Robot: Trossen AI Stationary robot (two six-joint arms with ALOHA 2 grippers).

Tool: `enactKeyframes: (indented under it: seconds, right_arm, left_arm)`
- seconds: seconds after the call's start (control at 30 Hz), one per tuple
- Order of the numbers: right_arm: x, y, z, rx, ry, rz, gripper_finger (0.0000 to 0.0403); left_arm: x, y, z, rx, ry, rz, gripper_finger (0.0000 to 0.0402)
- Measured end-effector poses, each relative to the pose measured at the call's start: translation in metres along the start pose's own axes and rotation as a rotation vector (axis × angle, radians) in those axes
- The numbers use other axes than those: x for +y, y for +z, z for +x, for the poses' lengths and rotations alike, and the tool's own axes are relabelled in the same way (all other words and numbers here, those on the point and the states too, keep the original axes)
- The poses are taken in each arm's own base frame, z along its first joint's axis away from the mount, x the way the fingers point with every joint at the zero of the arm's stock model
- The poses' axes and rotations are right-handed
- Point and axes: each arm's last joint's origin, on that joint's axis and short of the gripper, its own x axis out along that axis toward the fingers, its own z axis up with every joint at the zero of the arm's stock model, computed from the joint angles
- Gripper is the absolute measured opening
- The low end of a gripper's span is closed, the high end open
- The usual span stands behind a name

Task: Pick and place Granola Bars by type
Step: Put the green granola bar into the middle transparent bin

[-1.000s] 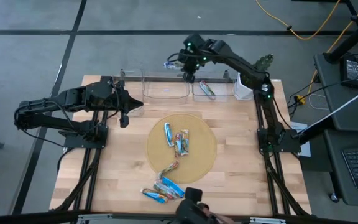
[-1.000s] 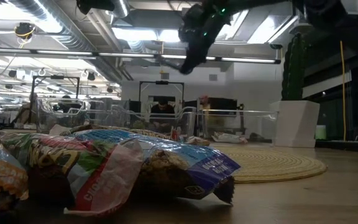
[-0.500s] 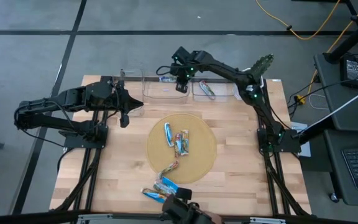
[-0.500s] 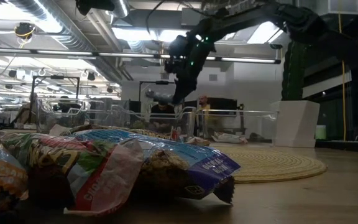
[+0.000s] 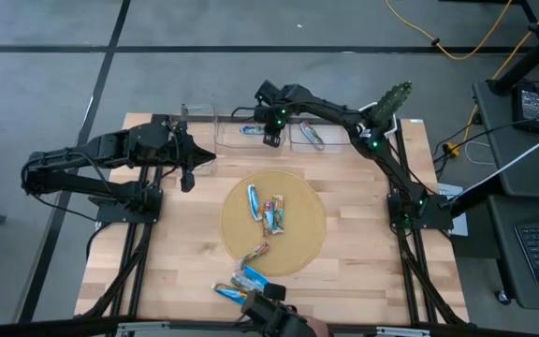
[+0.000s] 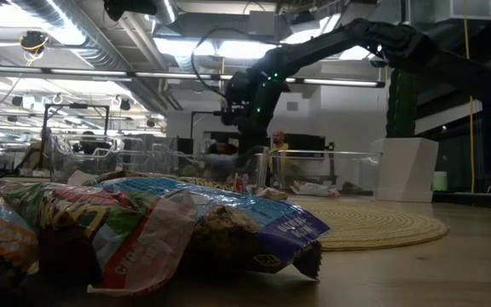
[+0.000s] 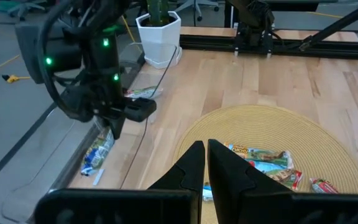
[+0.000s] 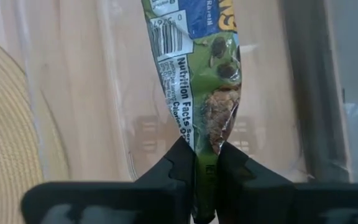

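Now the right gripper (image 5: 268, 139), clenched on a granola bar (image 8: 199, 74), has swung leftward, lowering it into the clear bin (image 5: 248, 142) beneath; release comes next.

Blue-green bar (image 8: 194, 81) hanging, probably over bin.

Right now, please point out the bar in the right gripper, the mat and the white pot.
bar (image 8: 199, 81), right wrist view, wrapper middle.
mat (image 5: 307, 217), high view, bare right part.
white pot (image 7: 159, 32), left wrist view, front wall.

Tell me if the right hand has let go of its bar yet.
Not yet. The right hand is shut on the granola bar, its wrapper pinched between the fingers over the clear bin.
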Motion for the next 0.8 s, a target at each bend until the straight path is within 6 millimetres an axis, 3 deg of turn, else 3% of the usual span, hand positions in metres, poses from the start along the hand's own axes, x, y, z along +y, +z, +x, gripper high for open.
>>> enactKeyframes:
  seconds: [0.13, 0.43, 0.67, 0.8]
  right_arm:
    - [0.0, 0.0, 0.003, -0.001, 0.006, -0.003, 0.0026]
    - [-0.004, -0.003, 0.02, 0.014, 0.009, 0.022, 0.0042]
    - [-0.005, -0.003, 0.023, 0.017, 0.006, 0.023, 0.0026]
    - [-0.005, -0.004, 0.024, 0.018, 0.008, 0.039, 0.0055]
  left_arm:
    - [0.0, 0.0, 0.0, 0.0, 0.0, 0.0, 0.0015]
    - [0.0, 0.0, 0.0, 0.0, 0.002, 0.0, 0.0015]
    - [0.0, 0.0, 0.0, 0.0, 0.001, 0.0, 0.0015]
    - [0.0, 0.0, 0.0, 0.0, 0.001, 0.0, 0.0015]
